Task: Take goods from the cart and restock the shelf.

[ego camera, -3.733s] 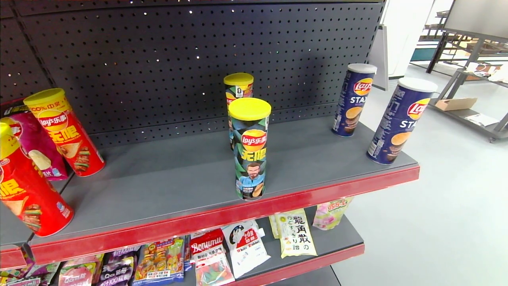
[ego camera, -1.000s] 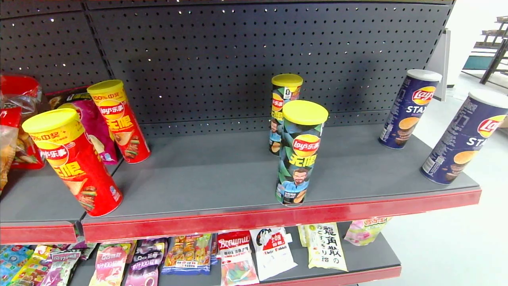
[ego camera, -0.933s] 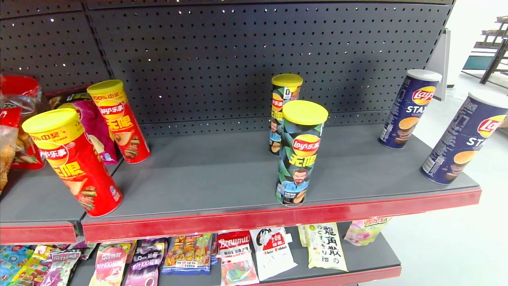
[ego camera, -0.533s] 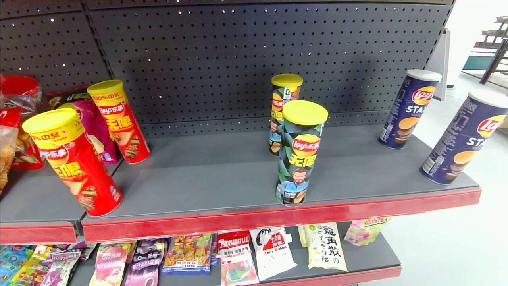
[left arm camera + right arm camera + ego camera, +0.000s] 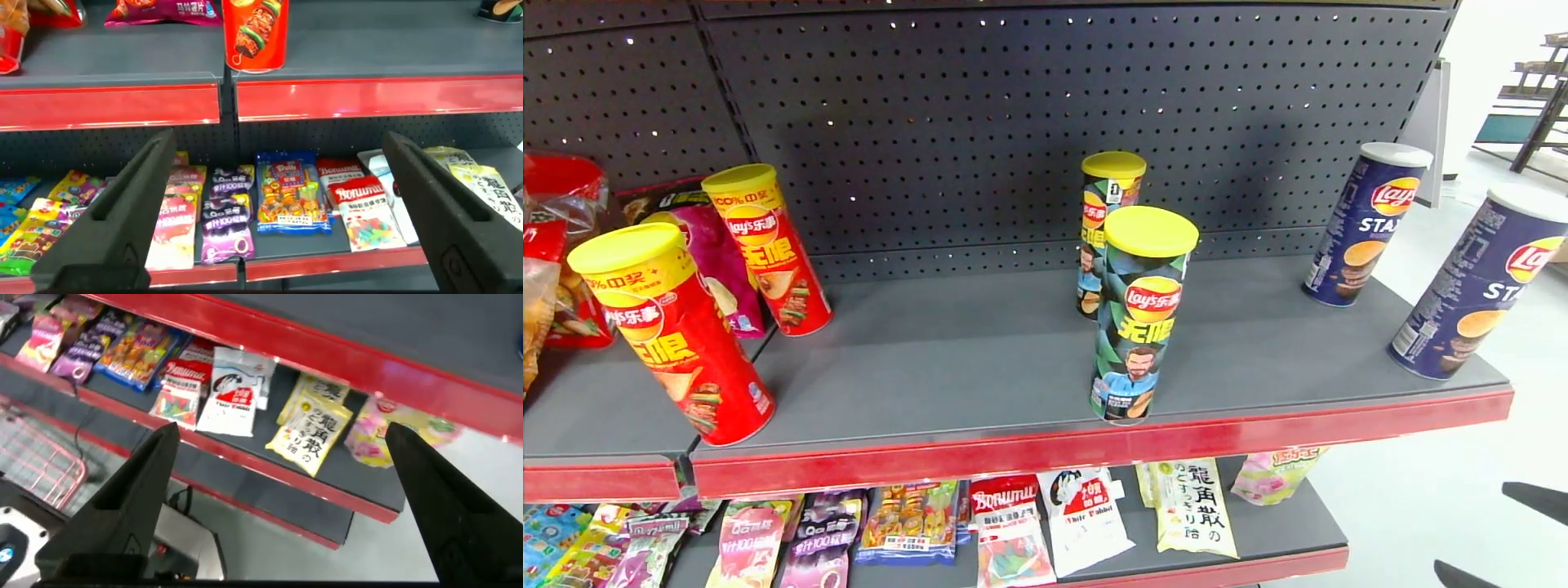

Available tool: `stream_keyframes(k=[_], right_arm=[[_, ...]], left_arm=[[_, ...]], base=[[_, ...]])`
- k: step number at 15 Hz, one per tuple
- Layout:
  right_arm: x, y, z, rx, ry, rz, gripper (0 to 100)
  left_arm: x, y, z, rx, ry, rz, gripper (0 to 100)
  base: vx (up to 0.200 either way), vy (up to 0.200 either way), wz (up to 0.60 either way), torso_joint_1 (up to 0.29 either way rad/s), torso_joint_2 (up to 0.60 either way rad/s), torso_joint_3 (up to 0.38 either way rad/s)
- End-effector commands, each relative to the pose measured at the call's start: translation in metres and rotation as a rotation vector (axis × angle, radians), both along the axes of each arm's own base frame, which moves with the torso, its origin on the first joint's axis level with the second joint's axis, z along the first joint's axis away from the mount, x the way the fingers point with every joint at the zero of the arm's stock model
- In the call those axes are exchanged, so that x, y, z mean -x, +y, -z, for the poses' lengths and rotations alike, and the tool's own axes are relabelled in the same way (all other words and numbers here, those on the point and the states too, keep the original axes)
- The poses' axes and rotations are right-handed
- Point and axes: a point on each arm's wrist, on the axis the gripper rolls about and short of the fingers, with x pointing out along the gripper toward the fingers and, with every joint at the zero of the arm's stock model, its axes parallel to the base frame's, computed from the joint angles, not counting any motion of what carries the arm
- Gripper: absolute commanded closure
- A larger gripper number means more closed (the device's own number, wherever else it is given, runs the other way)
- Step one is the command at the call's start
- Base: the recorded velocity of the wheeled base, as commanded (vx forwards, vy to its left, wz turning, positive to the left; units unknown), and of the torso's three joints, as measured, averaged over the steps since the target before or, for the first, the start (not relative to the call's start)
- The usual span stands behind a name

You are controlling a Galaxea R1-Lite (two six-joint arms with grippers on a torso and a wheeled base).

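Observation:
The grey upper shelf (image 5: 980, 359) carries two red chip cans (image 5: 678, 335) at its left, two yellow-lidded patterned cans (image 5: 1143, 310) in the middle and two dark blue cans (image 5: 1364, 220) at its right. My right gripper (image 5: 1474, 527) shows as two dark fingertips low at the right, below the shelf's end, open and holding nothing. From its wrist, the right gripper (image 5: 278, 498) faces the lower shelf, with a pink wire cart (image 5: 41, 469) beside it. My left gripper (image 5: 274, 204) is open and holds nothing, facing the candy bags (image 5: 290, 196) under a red can (image 5: 256, 33).
Bare shelf surface lies between the red cans and the patterned cans. Snack bags (image 5: 1013, 523) fill the lower shelf. A dark pegboard wall (image 5: 1013, 122) backs the shelf. Open pale floor (image 5: 1421, 490) lies to the right of the shelf end.
The head camera turned left before one second ago, bringing more of the left shelf into view. In the last half second my right gripper's fingertips have entered at the lower right.

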Motion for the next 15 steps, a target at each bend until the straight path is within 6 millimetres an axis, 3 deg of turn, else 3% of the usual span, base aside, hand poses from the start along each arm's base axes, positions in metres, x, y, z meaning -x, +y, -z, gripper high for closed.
stream_keyframes(k=[1, 5, 15], right_arm=[[-0.039, 0.015, -0.013, 0.029, 0.106, -0.056, 0], [-0.088, 0.035, -0.014, 0.106, 0.184, -0.029, 0], [-0.162, 0.078, -0.007, 0.161, 0.216, -0.068, 0]], left_arm=[[0.0, 0.0, 0.0, 0.001, -0.001, 0.0, 0], [0.0, 0.0, 0.0, 0.001, -0.001, 0.0, 0], [0.0, 0.0, 0.0, 0.001, -0.001, 0.0, 0]], base=[[0.0, 0.0, 0.0, 0.0, 0.0, 0.0], [0.0, 0.0, 0.0, 0.0, 0.0, 0.0], [0.0, 0.0, 0.0, 0.0, 0.0, 0.0]])
